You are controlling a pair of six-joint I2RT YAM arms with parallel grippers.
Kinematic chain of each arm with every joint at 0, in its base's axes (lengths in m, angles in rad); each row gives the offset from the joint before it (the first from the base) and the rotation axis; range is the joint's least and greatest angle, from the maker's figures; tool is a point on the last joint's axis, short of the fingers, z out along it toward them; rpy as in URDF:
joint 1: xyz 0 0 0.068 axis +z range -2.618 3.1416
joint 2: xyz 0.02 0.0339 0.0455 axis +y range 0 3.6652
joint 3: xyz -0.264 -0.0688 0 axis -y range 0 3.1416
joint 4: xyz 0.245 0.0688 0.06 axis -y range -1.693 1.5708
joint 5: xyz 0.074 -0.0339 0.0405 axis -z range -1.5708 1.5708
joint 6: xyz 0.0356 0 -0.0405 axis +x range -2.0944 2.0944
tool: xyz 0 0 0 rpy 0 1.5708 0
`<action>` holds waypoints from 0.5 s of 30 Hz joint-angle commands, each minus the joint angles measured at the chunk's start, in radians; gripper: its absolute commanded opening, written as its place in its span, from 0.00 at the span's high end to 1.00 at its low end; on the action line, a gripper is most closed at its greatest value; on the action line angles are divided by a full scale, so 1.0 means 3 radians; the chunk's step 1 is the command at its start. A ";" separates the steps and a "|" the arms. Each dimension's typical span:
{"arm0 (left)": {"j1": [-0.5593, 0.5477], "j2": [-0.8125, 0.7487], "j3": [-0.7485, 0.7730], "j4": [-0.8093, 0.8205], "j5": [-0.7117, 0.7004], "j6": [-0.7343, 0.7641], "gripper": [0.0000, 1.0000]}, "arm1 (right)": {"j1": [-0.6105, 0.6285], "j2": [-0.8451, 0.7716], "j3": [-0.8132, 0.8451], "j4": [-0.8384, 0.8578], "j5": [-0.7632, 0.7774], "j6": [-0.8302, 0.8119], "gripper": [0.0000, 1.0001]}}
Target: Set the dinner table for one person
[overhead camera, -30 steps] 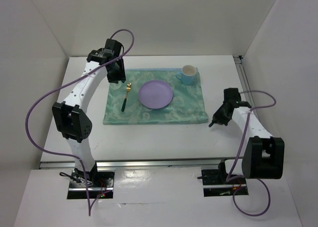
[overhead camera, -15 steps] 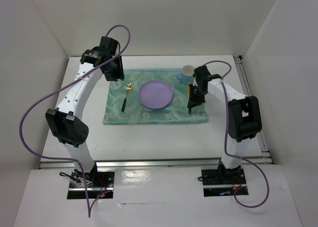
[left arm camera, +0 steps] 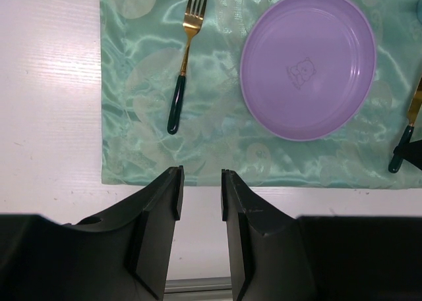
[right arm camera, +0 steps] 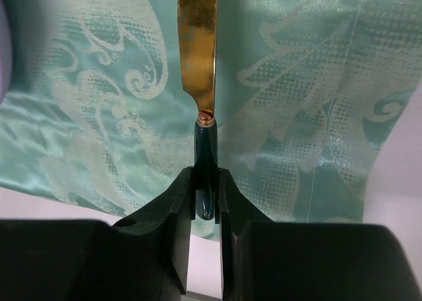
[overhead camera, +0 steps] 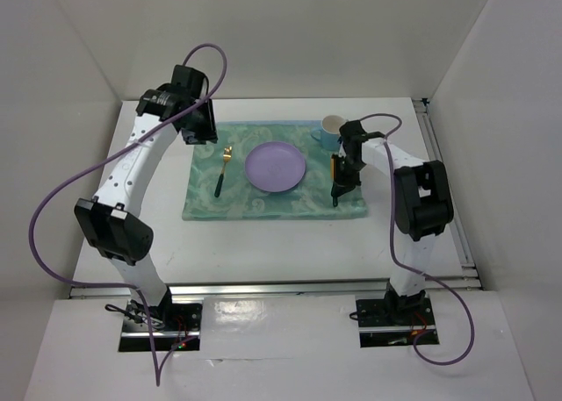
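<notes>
While right gripper (right arm camera: pixel 205 186) clamps knife (right arm camera: pixel 196 51) (green handle) | left gripper (left arm camera: pixel 201 182) narrowly parted, empty

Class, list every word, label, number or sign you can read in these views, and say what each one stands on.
None: no words, numbers or brand marks can be read in any view.
The plate bears a small raised figure at its centre; it is a picture, not letters.
The placemat shows only swirl patterns.
The fork and the knife show no readable marks.
</notes>
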 commanded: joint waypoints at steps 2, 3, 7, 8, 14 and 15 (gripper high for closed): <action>0.0008 -0.0110 -0.0066 -0.0014 -0.0013 -0.0046 0.53 | 0.0060 0.0003 0.0060 -0.0007 0.0025 0.0052 1.00; 0.0008 -0.0110 -0.0066 -0.0014 -0.0013 -0.0046 0.53 | 0.0060 0.0003 0.0060 0.0029 0.0060 0.0053 1.00; 0.0008 -0.0110 -0.0066 -0.0014 -0.0013 -0.0046 0.53 | 0.0060 0.0079 0.0090 -0.0006 0.0198 0.0150 0.84; 0.0008 -0.0110 -0.0066 -0.0014 -0.0048 -0.0046 0.53 | 0.0060 0.0079 0.0090 -0.0006 0.0229 0.0185 0.63; 0.0008 -0.0141 -0.0102 -0.0045 -0.0115 -0.0077 0.53 | 0.0126 -0.0089 0.0223 -0.0123 0.0378 0.0221 0.14; 0.0008 -0.0141 -0.0102 -0.0045 -0.0115 -0.0077 0.53 | 0.0126 -0.0130 0.0254 -0.0159 0.0433 0.0221 0.04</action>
